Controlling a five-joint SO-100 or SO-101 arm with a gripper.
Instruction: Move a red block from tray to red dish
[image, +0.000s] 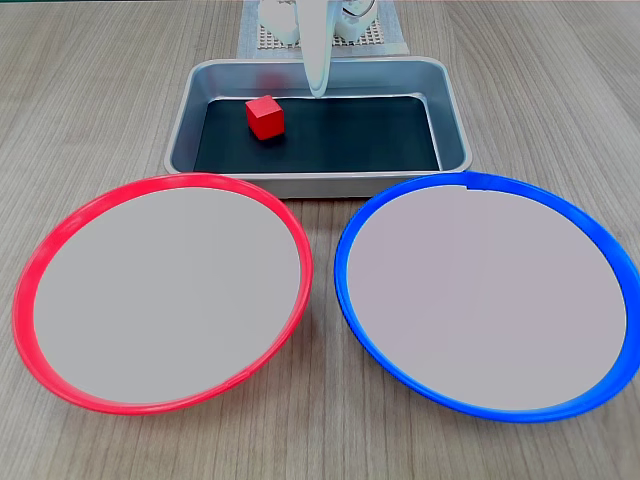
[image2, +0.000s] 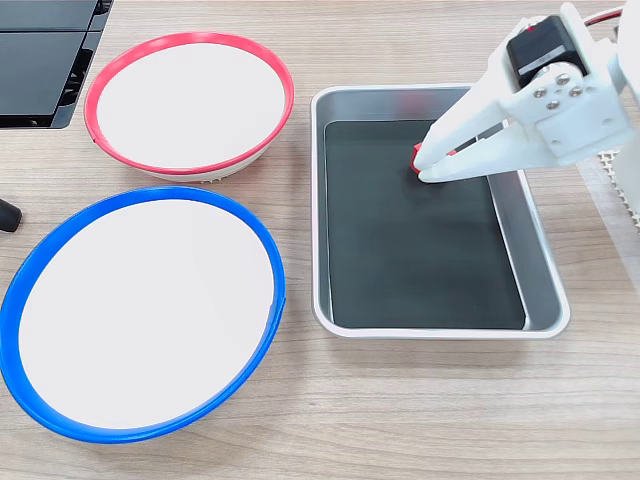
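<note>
Red block (image: 265, 116) on the black bottom of the tray (image: 190, 110), in the left half in a fixed view, near the far wall, well apart from both plates. White gripper (image2: 430, 165) above the tray, fingers slightly apart, tips at the block (image2: 421, 154) in a fixed view, mostly hiding it; contact impossible to tell. In the other, white finger (image: 318, 60) hanging just right of the block, clear of it. Red dish (image: 60, 240) on the wooden table (image: 100, 90) beside a blue-rimmed plate (image: 600, 240), rims nearly touching
</note>
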